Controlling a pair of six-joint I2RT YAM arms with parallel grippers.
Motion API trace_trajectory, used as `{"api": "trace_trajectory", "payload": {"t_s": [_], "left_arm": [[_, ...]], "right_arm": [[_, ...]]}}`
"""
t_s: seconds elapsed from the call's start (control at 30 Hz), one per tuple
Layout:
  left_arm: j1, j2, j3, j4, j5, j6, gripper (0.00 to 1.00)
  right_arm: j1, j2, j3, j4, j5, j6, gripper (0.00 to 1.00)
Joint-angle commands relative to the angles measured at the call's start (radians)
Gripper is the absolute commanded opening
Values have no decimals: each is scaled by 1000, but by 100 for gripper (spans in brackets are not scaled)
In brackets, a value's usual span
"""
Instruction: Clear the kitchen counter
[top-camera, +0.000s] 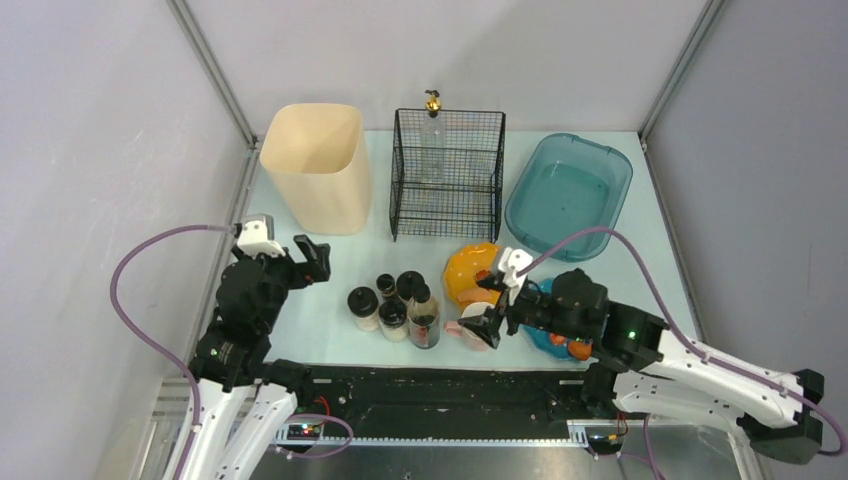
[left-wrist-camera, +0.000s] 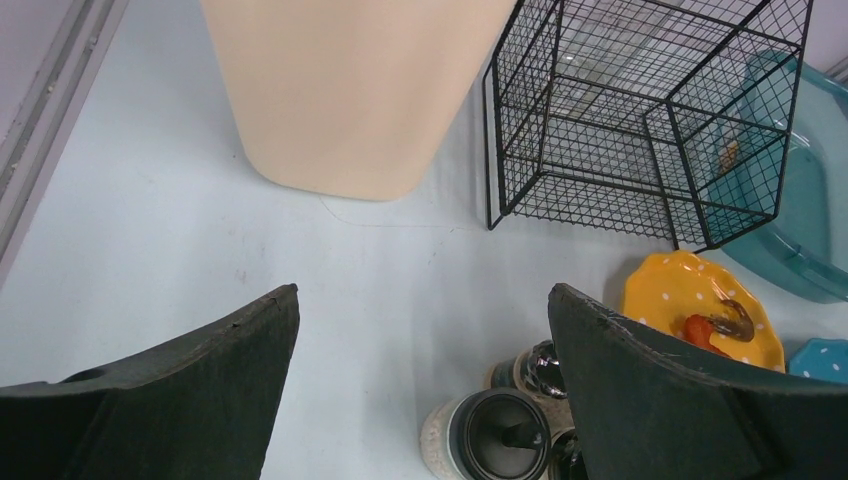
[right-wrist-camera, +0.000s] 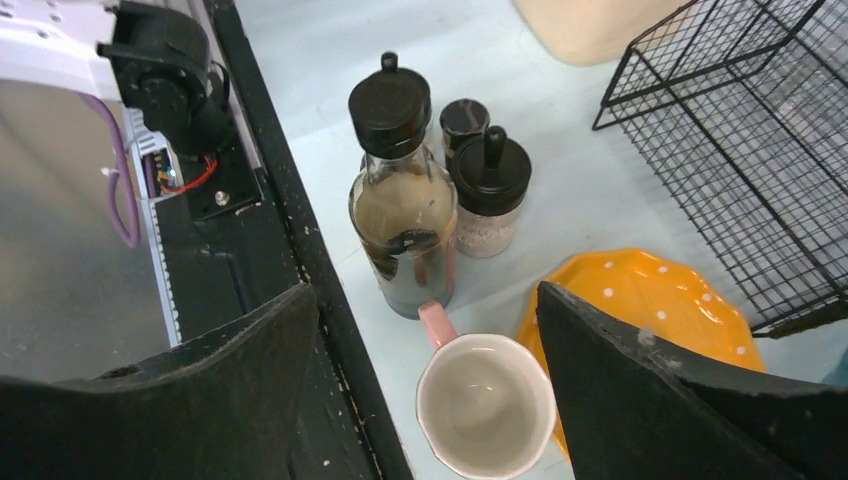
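Right gripper (right-wrist-camera: 428, 290) hangs over the white mug (right-wrist-camera: 487, 405), jaws apart on either side of it, nothing grasped. Judged a line-up for a pick. The mug stands just beside the dark sauce bottle (right-wrist-camera: 403, 225) and against the yellow plate (right-wrist-camera: 640, 300); tight quarters likely explain the approach from above. Left gripper (left-wrist-camera: 420, 310) is spread wide, empty, parked aside. The kitchen counter (top-camera: 420, 255) lies beneath it all, crowded near its front edge.

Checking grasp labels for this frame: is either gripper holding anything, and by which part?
Nothing is held. The left gripper is open over the kitchen counter. The right gripper hangs open above the mug, jaws apart and not gripping it.
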Motion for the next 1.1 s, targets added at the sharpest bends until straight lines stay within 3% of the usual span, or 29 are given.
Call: {"api": "trace_trajectory", "payload": {"t_s": [0.0,0.43,1.07], "left_arm": [[9,14,1,43,14,-13,98],[10,15,0,46,23,-14,98],[26,17,-2,53,49,-16,98]], "right_arm": [[90,50,-36,154,133,-20,85],[137,259,-87,532,219,-42,85],[137,452,-87,700,180,15,81]]}}
